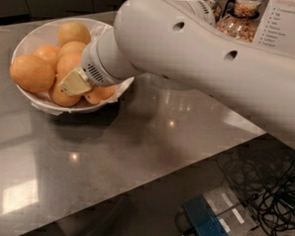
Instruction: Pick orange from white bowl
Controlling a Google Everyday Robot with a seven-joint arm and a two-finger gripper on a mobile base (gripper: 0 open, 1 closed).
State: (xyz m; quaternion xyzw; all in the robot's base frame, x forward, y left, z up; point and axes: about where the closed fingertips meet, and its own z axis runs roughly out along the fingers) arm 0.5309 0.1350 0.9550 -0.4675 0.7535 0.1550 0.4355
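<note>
The white bowl (32, 36), wide and lined with white paper, stands at the back left of the grey table. It holds several oranges; the largest orange (32, 73) lies at its left rim. My gripper (75, 84) is at the end of the thick white arm (200, 58). It reaches into the bowl from the right and is rising among the oranges at the front. Its cream-coloured tip lies against the oranges in the middle of the pile. The arm hides the bowl's right side.
Glass jars (240, 15) with dry food and a white printed card (286, 23) stand at the back right. The table's front edge runs diagonally; below it on the floor lie black cables (277, 201) and a blue box (207, 223).
</note>
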